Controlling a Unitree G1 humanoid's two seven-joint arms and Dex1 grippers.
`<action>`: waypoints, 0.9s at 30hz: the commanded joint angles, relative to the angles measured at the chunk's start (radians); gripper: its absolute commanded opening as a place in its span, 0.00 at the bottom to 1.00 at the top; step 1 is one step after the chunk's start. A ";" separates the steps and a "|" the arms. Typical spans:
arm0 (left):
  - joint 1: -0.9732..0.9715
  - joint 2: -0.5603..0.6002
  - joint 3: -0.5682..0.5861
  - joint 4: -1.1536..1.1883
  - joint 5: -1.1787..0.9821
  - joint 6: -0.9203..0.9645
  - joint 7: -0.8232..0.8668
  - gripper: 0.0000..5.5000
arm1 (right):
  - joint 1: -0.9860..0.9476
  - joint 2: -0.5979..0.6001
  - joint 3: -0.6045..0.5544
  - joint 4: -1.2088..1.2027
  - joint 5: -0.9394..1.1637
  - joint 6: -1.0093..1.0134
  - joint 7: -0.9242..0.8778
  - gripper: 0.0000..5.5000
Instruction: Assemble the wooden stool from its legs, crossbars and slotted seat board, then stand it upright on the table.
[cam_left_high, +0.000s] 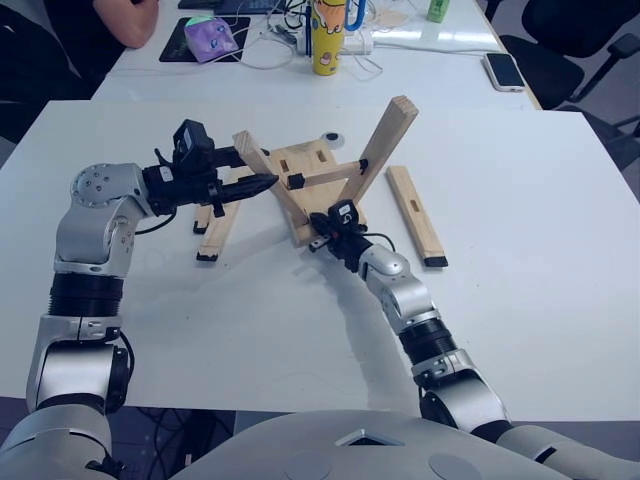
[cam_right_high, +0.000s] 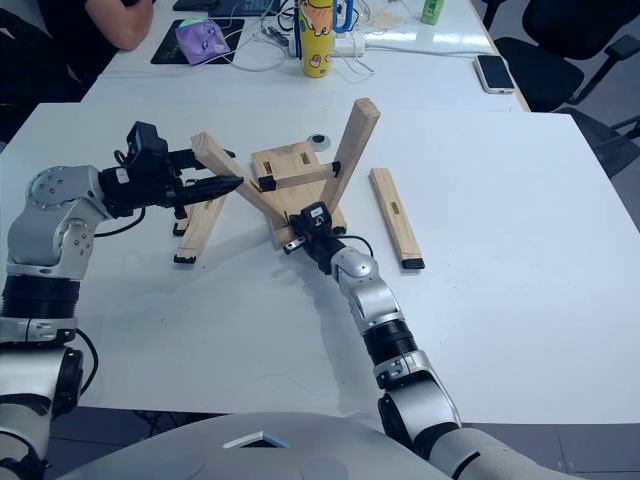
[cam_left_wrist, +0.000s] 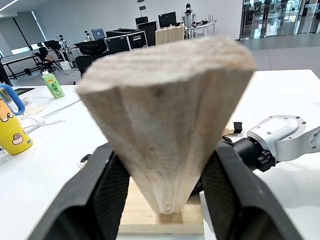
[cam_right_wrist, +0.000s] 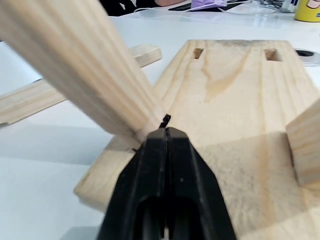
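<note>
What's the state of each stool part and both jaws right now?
Slotted wooden seat board: lying flat, two slots empty.
Left tilted wooden leg: foot on board, top clamped.
Right tilted wooden leg: leaning, foot on board.
Short wooden crossbar: fixed to right tilted leg only.
Loose wooden leg: flat, right of board.
Loose wooden pieces: flat, left of board.
Left gripper: jaws shut on left tilted leg.
Right gripper: jaws shut, empty, at that leg's foot.

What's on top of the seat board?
The left leg and right leg stand tilted on the seat board, a crossbar on the right leg only; the shut right pincer touches the left leg's foot. Two far slots lie open; beneath the legs is hidden.
</note>
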 joint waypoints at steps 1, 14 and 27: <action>0.023 -0.020 -0.082 0.033 0.081 0.026 -0.008 0.37 | 0.030 -0.048 -0.030 0.051 -0.056 0.058 -0.072 0.00; -0.005 -0.090 -0.198 0.164 0.183 0.020 0.042 0.37 | 0.078 -0.085 0.097 0.103 -0.108 0.184 0.044 0.00; 0.000 -0.084 -0.217 0.168 0.164 0.018 0.056 0.37 | 0.224 -0.082 0.023 -0.444 0.178 0.049 0.202 0.00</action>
